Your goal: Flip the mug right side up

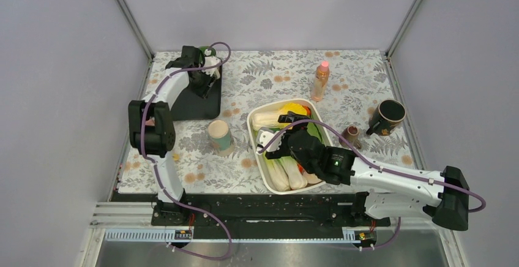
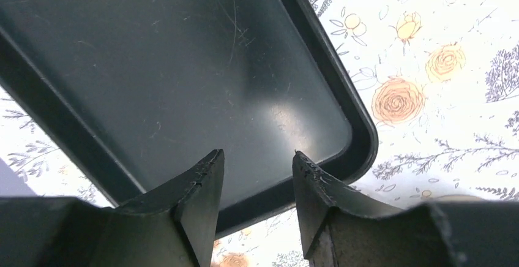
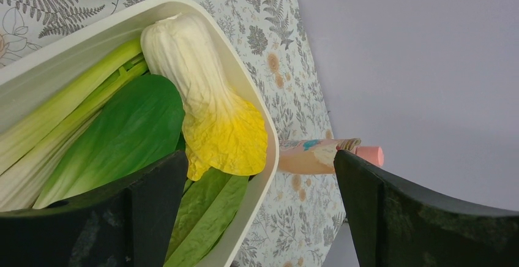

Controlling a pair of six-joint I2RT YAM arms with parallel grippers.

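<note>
The dark mug with a floral print sits at the right side of the table. Its open mouth shows from above and its handle points to the lower left. It is in neither wrist view. My right gripper is open over the white tub of vegetables, well left of the mug; in the right wrist view nothing is between the fingers. My left gripper is open over the black tray at the far left, and the left wrist view shows it empty above the tray's corner.
A beige and green cup stands left of the tub. A small brown cup sits just left of the mug. A pink-capped bottle stands behind the tub, also in the right wrist view. Walls enclose the floral cloth.
</note>
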